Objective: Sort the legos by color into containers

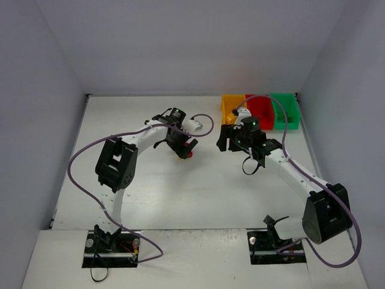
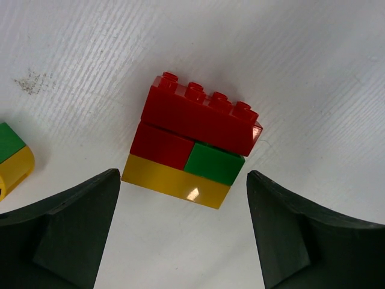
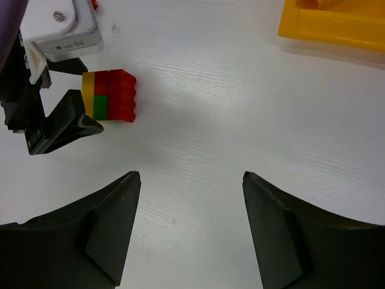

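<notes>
Left wrist view: a mixed stack of legos [image 2: 192, 147] is seen on the white table [image 2: 313, 72], framed by the left gripper [image 2: 183, 180]. Its jaws are spread wide, 1 on each side of the stack, with a gap left on both sides, so nothing is gripped. The stack is made of 1 long red brick, then 1 red and 1 green brick side by side, then 1 yellow brick nearest the gripper. It appears to be lying on its side. The gripper is judged to be lined up this way so that the stack can be pinched across its width. A second green-and-yellow piece [image 2: 13, 159] is cut off at the left edge.

In the right wrist view the right gripper [image 3: 191, 180] is held partly open over bare table, empty and near the stack, probably so that 1 end can be taken while the bricks are pulled apart. The yellow-orange bin [image 3: 337, 27], red bin [image 1: 260, 113] and green bin [image 1: 284, 111] are lined up at the far right corner, well apart from the stack.
</notes>
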Available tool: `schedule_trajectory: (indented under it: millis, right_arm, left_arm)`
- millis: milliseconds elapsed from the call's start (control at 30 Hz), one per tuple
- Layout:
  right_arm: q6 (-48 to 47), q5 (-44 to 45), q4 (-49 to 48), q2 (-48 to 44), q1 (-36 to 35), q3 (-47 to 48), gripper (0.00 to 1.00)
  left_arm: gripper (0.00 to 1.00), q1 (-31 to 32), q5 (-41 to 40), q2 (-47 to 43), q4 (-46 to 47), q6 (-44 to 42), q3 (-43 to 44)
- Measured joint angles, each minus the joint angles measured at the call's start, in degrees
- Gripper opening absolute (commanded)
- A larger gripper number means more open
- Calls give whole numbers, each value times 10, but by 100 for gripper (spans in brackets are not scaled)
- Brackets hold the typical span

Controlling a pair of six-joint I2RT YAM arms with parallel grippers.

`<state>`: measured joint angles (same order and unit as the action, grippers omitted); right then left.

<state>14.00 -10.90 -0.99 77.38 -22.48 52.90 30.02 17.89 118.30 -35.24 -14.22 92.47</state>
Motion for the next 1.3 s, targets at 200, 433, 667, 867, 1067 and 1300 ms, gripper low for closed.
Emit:
schedule_trajectory:
  millis: [200,433,667,867,1067,1300]
  right_arm:
    - [-3,-2,0,0,2,0,66]
    - [-6,-10,0,0,6,-5,65]
    - [-6,-22,1,0,8,-15,65]
    - [-6,-32,1,0,10,-17,63]
    - [-4,-51,1,0,12,-17,59]
    - [33,-116,25,9,18,31,55]
  left_arm:
    - [79,0,-14,14,17,-9,0]
    - [79,0,-15,30,33,-31,0]
    - [79,0,-15,29,58,-44,-4]
    - [46,0,-7,29,57,-43,-4]
    - [29,0,2,6,74,-42,-40]
    - [32,0,11,-142,124,-18,-156]
